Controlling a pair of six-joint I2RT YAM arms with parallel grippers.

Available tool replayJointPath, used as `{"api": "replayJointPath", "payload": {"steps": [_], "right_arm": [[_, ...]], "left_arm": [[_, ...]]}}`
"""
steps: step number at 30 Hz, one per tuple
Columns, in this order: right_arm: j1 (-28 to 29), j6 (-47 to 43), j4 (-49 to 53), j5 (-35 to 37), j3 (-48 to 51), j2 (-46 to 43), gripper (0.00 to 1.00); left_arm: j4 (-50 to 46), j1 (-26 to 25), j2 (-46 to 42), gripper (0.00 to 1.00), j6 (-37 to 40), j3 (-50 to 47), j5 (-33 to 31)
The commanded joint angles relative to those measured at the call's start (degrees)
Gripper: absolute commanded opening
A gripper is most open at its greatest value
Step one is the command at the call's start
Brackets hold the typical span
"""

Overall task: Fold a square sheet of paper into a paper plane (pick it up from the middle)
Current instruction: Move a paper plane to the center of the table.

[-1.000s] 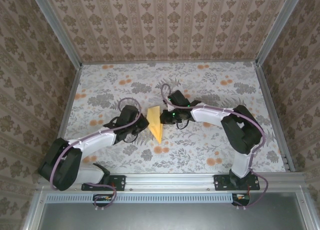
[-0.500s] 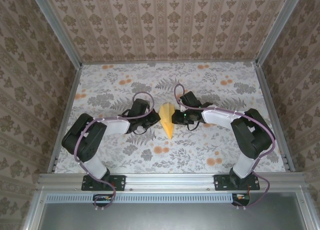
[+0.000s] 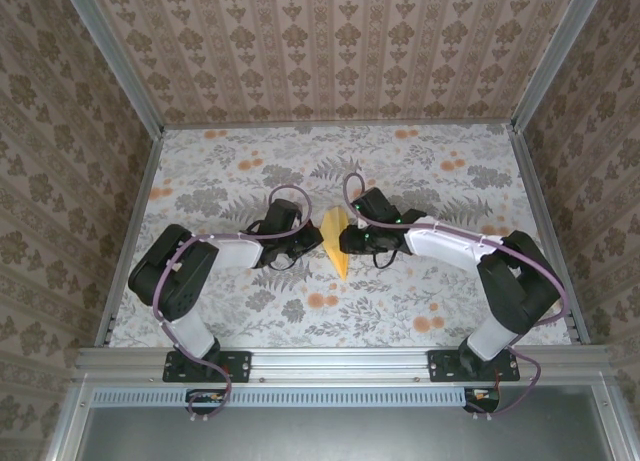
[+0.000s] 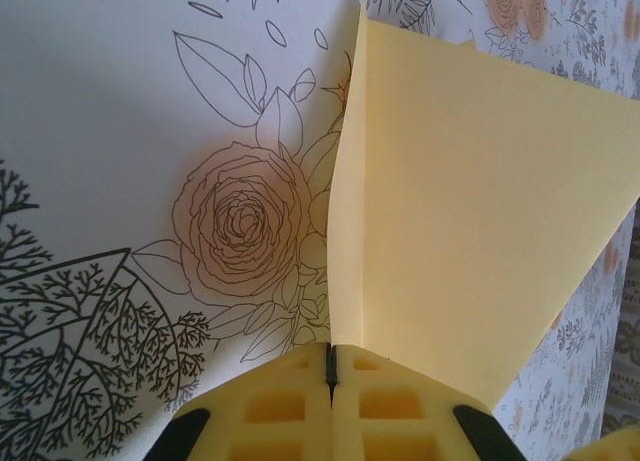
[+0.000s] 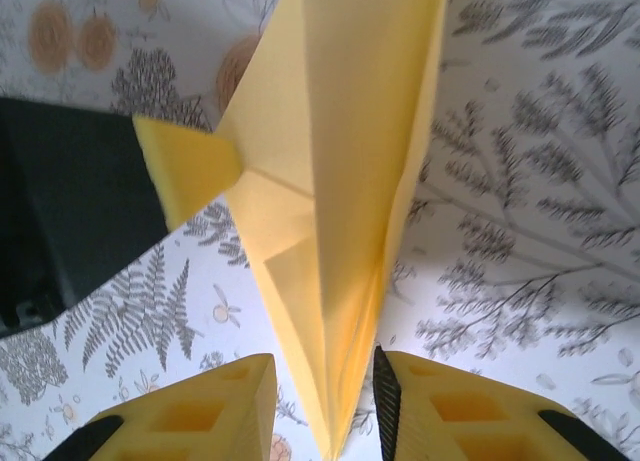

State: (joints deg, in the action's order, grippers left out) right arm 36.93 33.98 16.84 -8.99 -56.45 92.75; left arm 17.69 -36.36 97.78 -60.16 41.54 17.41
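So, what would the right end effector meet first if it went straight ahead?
The paper plane: it stands between the open fingers of the right end effector. Behind it, likely the left end effector, shut on the plane.

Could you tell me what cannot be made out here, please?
Top view: paper plane too small to show creases.
Left wrist view: left pincer covers the plane's near edge.
Right wrist view: top edge cuts off the plane's far end.
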Motion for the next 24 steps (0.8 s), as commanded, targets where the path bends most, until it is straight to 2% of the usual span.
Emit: {"api": "replayJointPath", "payload": {"steps": [1, 9, 18, 24], "right_arm": [[1.5, 3.1, 5.5, 3.3, -1.5, 1.1, 0.33], [3.8, 4.5, 4.5, 0.4, -2.6, 5.3, 0.27], [4.0, 4.3, 4.4, -0.2, -4.4, 8.1, 0.27], [4.0, 3.9, 5.5, 1.3, -5.6, 9.5, 0.30]], "left_arm": [[1.3, -0.4, -0.7, 0.00, 0.4, 0.0, 0.7], [1.4, -0.5, -0.4, 0.00, 0.2, -0.1, 0.7], [1.7, -0.4, -0.4, 0.00, -0.1, -0.3, 1.0], [1.9, -0.6, -0.3, 0.00, -0.2, -0.3, 1.2]]}}
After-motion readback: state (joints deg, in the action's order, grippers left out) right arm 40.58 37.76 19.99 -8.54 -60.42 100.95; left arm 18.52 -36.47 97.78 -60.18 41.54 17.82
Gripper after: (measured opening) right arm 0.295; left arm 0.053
